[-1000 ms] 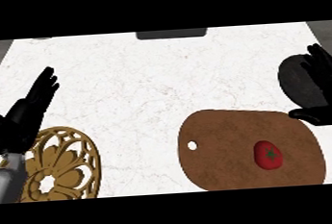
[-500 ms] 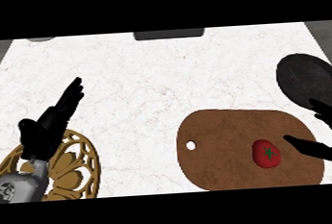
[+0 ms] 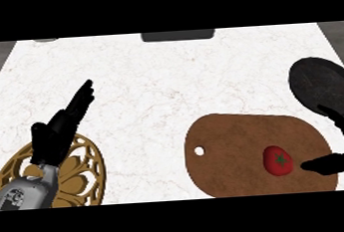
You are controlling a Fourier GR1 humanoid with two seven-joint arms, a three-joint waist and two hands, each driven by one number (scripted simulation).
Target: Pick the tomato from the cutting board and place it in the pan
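Note:
A red tomato (image 3: 278,160) with a green stem lies on the right part of the brown cutting board (image 3: 235,144). A dark round pan (image 3: 322,85) sits beyond the board at the counter's right edge. My right hand (image 3: 339,152) is at the lower right, open, its thumb pointing at the tomato from the right and a finger stretched up toward the pan; it stands just beside the tomato, not round it. My left hand (image 3: 58,132) is open over the left side of the counter, fingers straight and pointing up and right.
A golden openwork trivet (image 3: 75,174) lies at the lower left under my left forearm. A dark flat object (image 3: 177,35) sits at the counter's far edge. White marble counter (image 3: 165,83) spreads between the hands.
My right hand has come down from over the pan to beside the tomato. My left hand has shifted right and inward over the trivet. The pan now shows uncovered.

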